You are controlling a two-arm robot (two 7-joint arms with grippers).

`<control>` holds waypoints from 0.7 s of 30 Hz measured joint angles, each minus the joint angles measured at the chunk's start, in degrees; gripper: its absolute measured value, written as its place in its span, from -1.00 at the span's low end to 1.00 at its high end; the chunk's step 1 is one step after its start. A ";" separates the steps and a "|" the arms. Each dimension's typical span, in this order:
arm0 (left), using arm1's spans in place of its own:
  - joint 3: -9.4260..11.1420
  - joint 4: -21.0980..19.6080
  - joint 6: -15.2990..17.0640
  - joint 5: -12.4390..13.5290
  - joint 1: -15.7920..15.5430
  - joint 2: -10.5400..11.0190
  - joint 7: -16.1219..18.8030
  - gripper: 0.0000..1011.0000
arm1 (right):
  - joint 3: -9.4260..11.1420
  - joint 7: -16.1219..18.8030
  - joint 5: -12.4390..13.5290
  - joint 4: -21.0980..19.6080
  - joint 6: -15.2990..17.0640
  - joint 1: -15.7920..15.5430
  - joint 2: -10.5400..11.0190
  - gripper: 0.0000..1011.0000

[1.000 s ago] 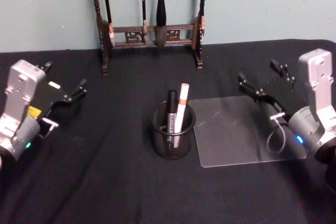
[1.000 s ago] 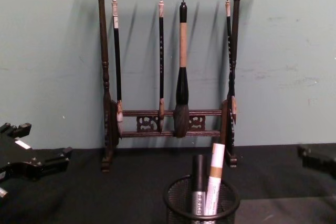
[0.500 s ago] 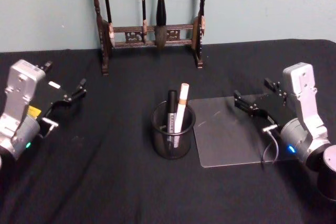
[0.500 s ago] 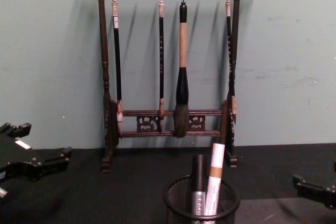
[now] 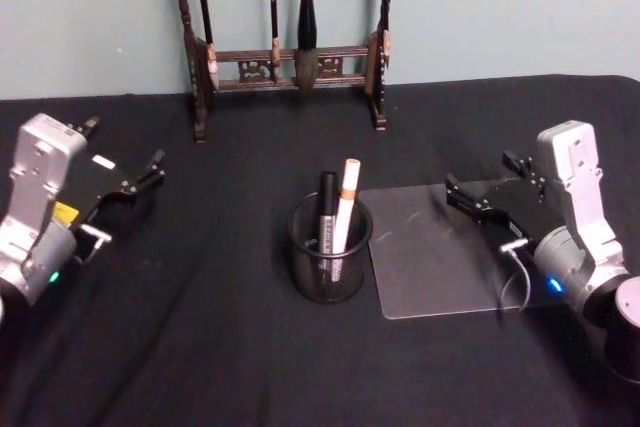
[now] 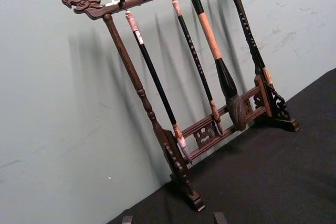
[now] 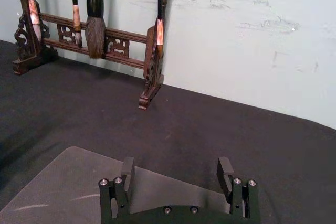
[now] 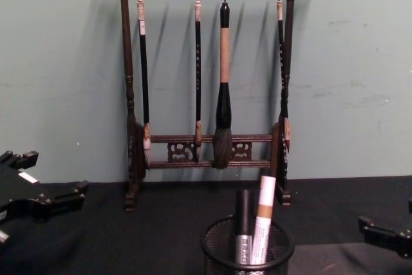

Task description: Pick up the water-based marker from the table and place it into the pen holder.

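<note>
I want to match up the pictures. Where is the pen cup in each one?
Head view: the pen cup stands mid-table, left of the clear mat.
Chest view: the cup is at bottom centre.
Left wrist view: not in it.
Right wrist view: not in it.
Shared landmark: the brush rack by the wall.

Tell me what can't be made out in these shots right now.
- Pen holder base: cut off by the chest view's bottom edge.
- Marker and black pen lower ends: hidden by the mesh, head view.
- Left gripper fingers: too small, head view.
- Brush rack top: cut off, head view.
</note>
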 joint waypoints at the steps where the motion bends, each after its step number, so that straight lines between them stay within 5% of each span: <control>1: 0.00 0.00 0.00 0.00 0.00 0.00 0.00 0.98 | 0.00 0.00 0.00 -0.01 0.00 -0.01 0.01 0.98; 21: 0.00 0.00 0.00 0.00 0.00 0.00 0.00 0.98 | 0.00 -0.15 0.00 -0.15 0.00 -0.11 0.11 0.98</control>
